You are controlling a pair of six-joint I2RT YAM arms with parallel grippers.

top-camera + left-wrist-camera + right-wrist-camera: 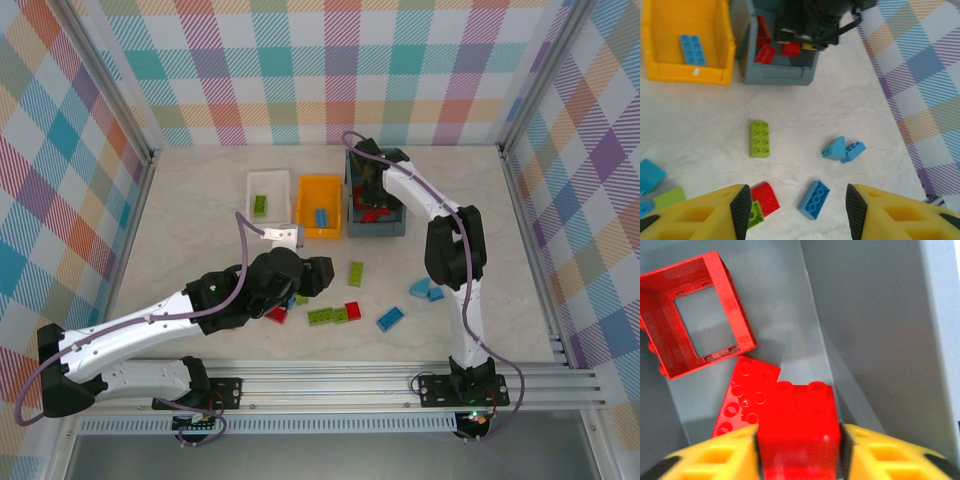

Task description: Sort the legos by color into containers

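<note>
I count three bins: white bin (268,175) with one green lego (260,204), orange bin (320,234) with one blue lego (322,217), grey bin (376,230) with three red legos (695,315) showing, plus on the bench (865,100) at least three loose green legos (759,139), five loose blue legos (814,199), two loose red legos (352,310).

Reading no text, label, brand, number or sign anywhere in these views. Noticing just a small white mark (696,71) on the front wall of the orange bin (670,75), upper left of the left wrist view, too small and blurred for making out.
</note>
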